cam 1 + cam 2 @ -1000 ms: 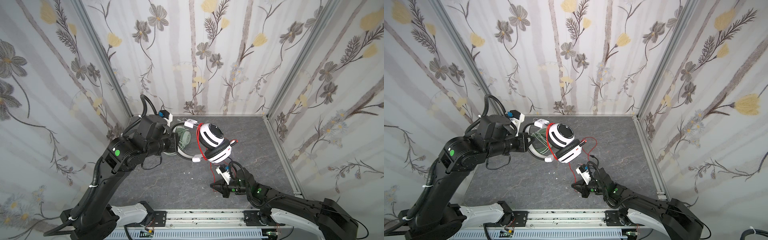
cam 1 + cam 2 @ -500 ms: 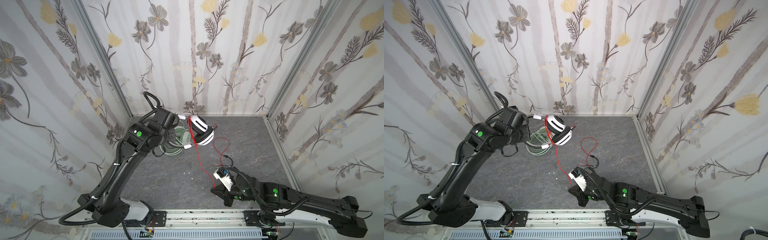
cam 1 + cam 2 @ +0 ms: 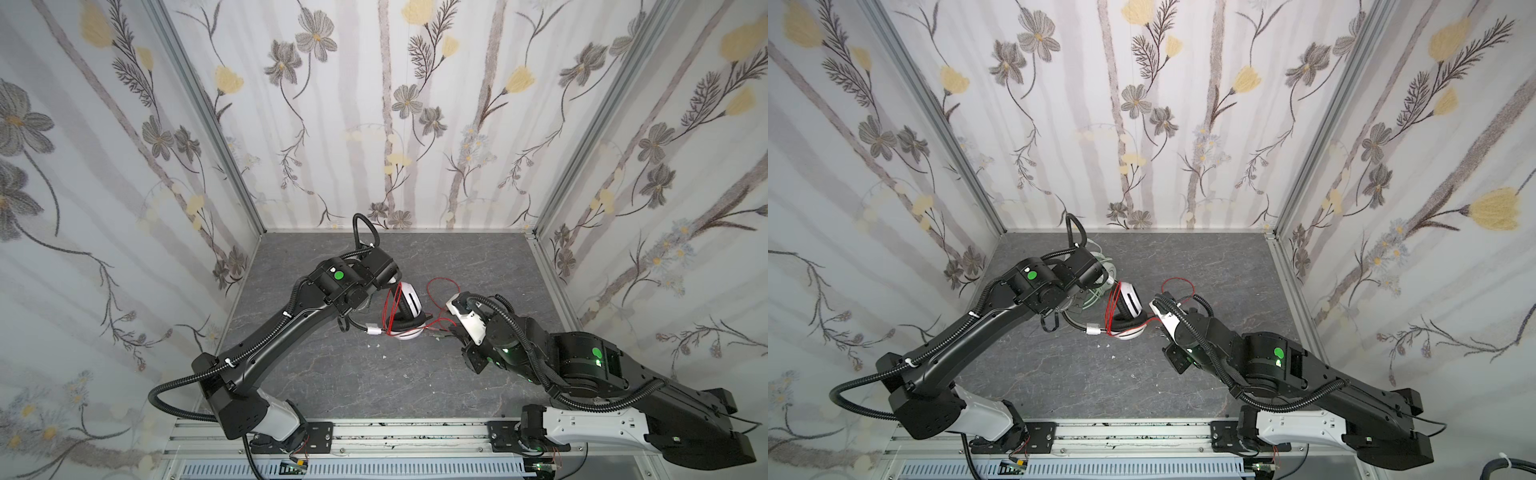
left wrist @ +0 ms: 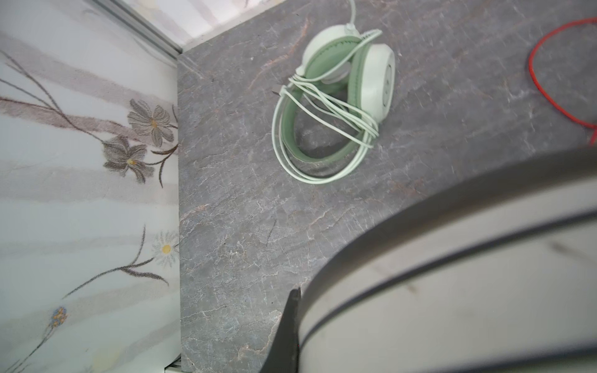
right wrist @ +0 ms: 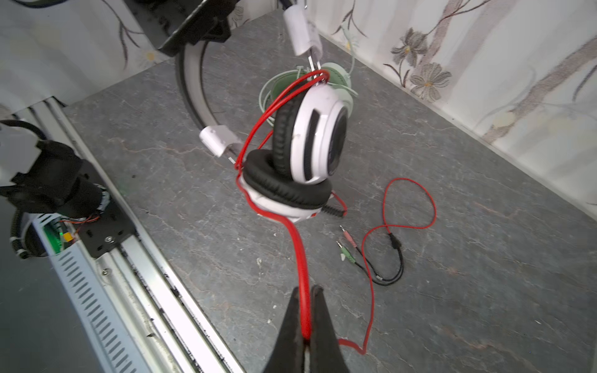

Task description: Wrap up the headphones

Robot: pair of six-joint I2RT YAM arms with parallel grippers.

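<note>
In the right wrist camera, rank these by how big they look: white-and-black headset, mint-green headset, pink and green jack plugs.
1. white-and-black headset: largest, and nearest the camera.
2. mint-green headset: farther off and mostly hidden behind it, so its smaller look is unsure.
3. pink and green jack plugs: smallest by far.

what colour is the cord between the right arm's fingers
Red cord; it shows best in the right wrist view.

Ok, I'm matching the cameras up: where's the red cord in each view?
Top view: red cord wound on the white-and-black headset, centre.
Top view: same.
Left wrist: an arc at the frame's edge, beyond the mint-green headset.
Right wrist: mid-frame, from headset into the shut right gripper.
Landmark: that headset, blurred in left wrist.
</note>
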